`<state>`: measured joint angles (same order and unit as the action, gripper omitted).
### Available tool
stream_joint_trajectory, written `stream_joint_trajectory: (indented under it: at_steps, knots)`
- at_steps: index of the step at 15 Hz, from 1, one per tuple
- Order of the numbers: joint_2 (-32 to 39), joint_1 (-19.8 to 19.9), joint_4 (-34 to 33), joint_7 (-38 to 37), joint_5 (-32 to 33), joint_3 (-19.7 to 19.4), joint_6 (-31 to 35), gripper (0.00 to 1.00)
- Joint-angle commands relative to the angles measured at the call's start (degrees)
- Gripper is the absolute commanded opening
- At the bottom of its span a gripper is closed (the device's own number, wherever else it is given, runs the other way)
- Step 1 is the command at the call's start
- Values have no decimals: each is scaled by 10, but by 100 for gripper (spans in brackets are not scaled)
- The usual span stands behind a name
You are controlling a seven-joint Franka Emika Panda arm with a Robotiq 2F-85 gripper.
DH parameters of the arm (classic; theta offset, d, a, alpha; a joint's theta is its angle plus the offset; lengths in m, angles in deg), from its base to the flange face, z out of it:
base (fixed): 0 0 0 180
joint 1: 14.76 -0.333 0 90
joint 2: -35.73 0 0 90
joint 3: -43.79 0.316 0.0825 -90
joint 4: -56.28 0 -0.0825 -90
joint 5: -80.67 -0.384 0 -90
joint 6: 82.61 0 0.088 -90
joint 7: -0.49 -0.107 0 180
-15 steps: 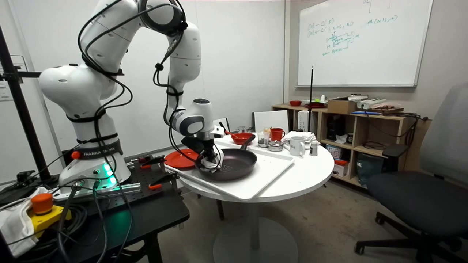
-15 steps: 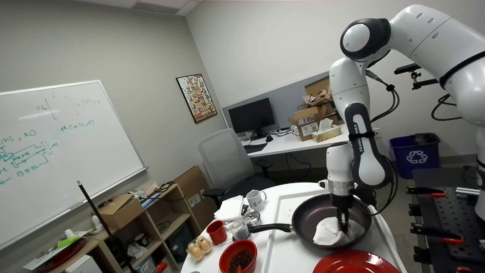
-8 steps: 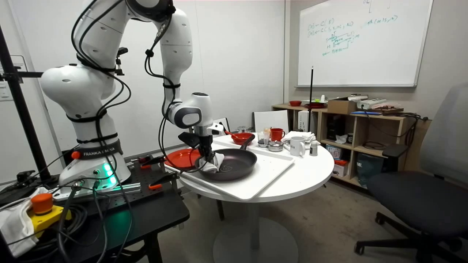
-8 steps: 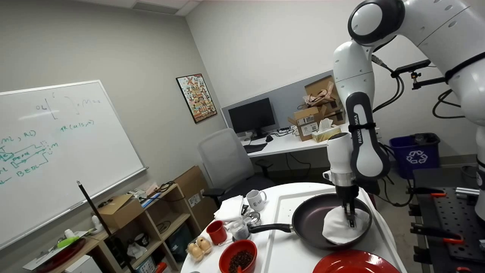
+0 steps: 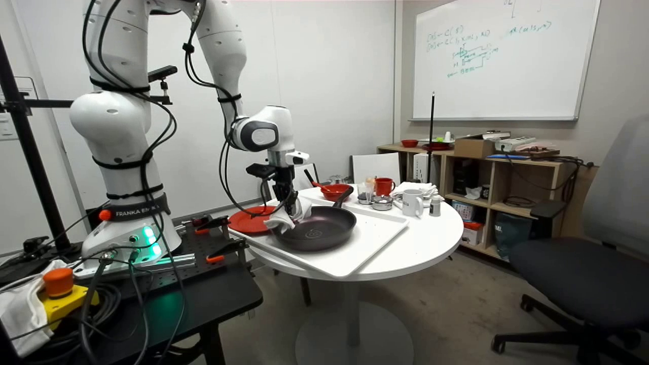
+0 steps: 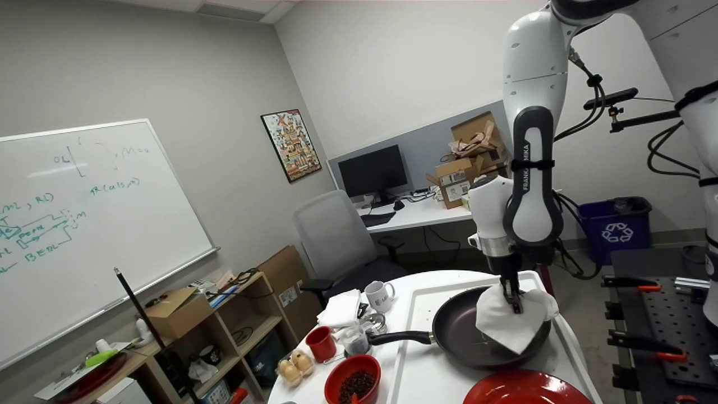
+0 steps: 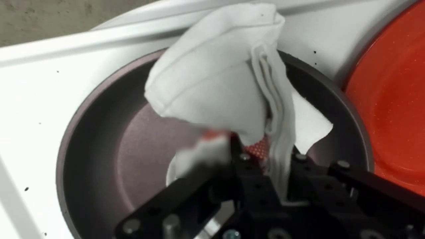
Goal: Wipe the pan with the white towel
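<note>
Gripper (image 6: 516, 308) pinches white towel (image 6: 505, 328) over pan (image 6: 461, 334), side by tabletop (image 5: 428, 241) edge nearest arm base (image 5: 117, 238); bare pan floor lies inward, toward handle (image 6: 401, 336); towel is being lifted off the pan.

1. Round dark grey-black frying pan (image 6: 457, 334): one.
2. White cloth towel (image 6: 509, 330), over the pan: one.
3. Round red plate (image 6: 525, 390), beside the pan: one.
4. Rectangular white tray (image 5: 372, 235), beneath the pan: one.
5. Cylindrical red mug (image 6: 321, 344) and cylindrical white mug (image 6: 379, 297), on the pan's handle side: two.
6. Round red bowl (image 6: 340, 377), near the pan's handle: one.
</note>
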<state>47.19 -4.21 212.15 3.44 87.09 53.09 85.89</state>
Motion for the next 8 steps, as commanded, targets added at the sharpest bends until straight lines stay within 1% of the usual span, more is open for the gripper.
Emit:
stream_joint_trajectory:
  at_steps: [1, 3, 5, 6, 7, 8]
  knots:
    - [-73, -72, 27, -25, 21, -55, -20, 4]
    - [-83, -95, 28, -35, 49, -72, 2, 4]
    - [-77, -110, 22, -40, 69, -78, 21, 4]
    - [-70, -113, 19, -28, 65, -74, 35, 4]
    - [-59, -105, 17, -19, 64, -57, 54, 4]
    - [-53, -112, 15, -21, 80, -60, 69, 4]
